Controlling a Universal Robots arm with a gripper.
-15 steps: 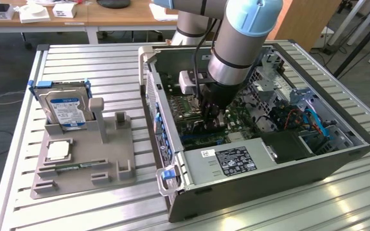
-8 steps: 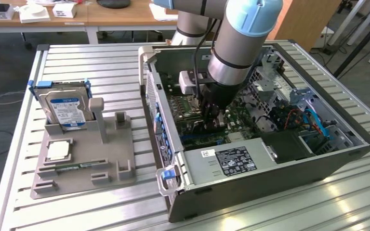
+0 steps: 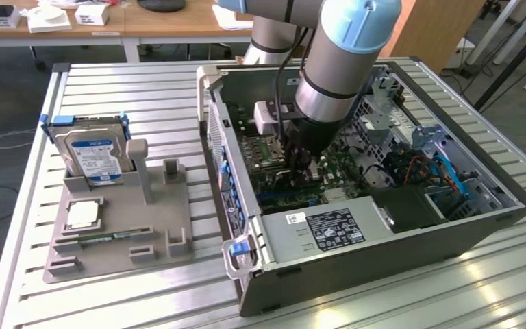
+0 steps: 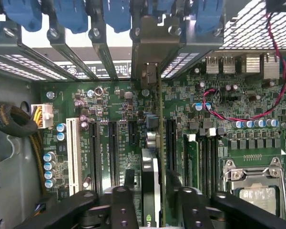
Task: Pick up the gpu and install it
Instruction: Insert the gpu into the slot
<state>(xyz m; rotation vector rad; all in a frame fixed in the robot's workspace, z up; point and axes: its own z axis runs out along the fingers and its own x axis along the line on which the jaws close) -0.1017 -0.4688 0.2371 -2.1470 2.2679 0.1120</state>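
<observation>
A robot arm reaches down into an open computer case (image 3: 482,226) lying on a slatted metal table (image 3: 107,301). Its gripper (image 3: 301,166) sits low over the green motherboard (image 4: 109,143), fingers (image 4: 123,207) opening around the gpu (image 4: 152,181). The gpu stands on edge between the fingers, its silver bracket (image 4: 150,52) up against the row of rear slot covers, the board running down toward a slot. On the exterior view's left, a grey holder (image 3: 121,226) carries a hard drive (image 3: 94,154) standing upright and a memory stick (image 3: 107,238) lying flat.
</observation>
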